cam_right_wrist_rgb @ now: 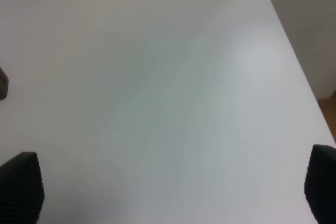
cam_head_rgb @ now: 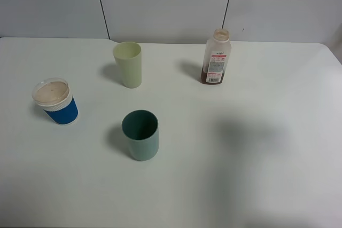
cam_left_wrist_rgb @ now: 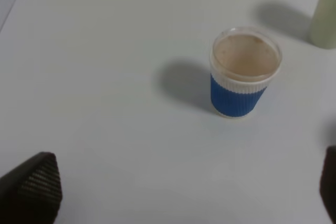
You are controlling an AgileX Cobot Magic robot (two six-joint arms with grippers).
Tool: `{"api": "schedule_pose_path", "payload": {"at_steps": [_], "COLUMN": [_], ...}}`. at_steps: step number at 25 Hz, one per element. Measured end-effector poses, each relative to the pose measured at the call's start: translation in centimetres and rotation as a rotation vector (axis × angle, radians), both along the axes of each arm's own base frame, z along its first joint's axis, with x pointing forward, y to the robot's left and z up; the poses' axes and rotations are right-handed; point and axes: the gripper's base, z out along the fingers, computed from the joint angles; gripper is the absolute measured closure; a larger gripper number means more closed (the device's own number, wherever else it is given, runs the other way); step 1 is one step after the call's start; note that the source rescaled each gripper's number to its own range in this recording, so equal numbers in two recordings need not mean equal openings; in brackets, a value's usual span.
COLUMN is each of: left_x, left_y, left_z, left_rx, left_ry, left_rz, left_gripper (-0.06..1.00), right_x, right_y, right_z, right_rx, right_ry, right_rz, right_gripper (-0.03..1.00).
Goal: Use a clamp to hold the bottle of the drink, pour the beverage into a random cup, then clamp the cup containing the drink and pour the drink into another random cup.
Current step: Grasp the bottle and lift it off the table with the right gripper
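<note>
The bottle [cam_head_rgb: 216, 57] stands uncapped at the back right of the table, with a little dark brown beverage [cam_head_rgb: 209, 74] at its bottom. A teal cup [cam_head_rgb: 140, 134] stands near the middle and looks empty. At the left stands the blue-sleeved paper cup [cam_head_rgb: 56, 101], which the left wrist view shows as the paper cup [cam_left_wrist_rgb: 242, 74] with a pale tan inside. My left gripper [cam_left_wrist_rgb: 181, 192] hangs open, short of that cup and apart from it. My right gripper [cam_right_wrist_rgb: 170, 190] is open over bare table. Neither arm shows in the exterior high view.
A taller pale yellow-green tumbler [cam_head_rgb: 128, 64] stands at the back, left of the bottle; its side also shows in the left wrist view as the tumbler [cam_left_wrist_rgb: 325, 14]. The table's right edge [cam_right_wrist_rgb: 294, 51] runs past my right gripper. A soft shadow [cam_head_rgb: 246, 132] lies right of the teal cup.
</note>
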Motion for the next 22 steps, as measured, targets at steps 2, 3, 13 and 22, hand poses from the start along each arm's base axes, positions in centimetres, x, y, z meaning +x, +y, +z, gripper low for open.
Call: {"api": "schedule_pose_path", "payload": {"at_steps": [2,3,13,22], "left_x": [0.0,0.0,0.0,0.0], "left_y": [0.0,0.0,0.0,0.0], "left_z": [0.0,0.0,0.0,0.0], "left_rx": [0.0,0.0,0.001,0.001], "left_ry": [0.0,0.0,0.0,0.0], "left_rz": [0.0,0.0,0.0,0.0], "left_gripper": [-0.06,-0.06,-0.06,-0.06], "right_x": [0.3,0.3,0.4,2.9], "right_y": [-0.1,-0.1,-1.3,-1.9], "right_z": [0.0,-0.1,0.3,-0.9], "right_rx": [-0.034,-0.06,-0.329,-0.438], "right_ry": [0.006,0.011,0.031,0.139], "right_rz": [0.017,0.026,0.03,0.069], "right_gripper": [-0.03,-0.03,-0.03,-0.03]}}
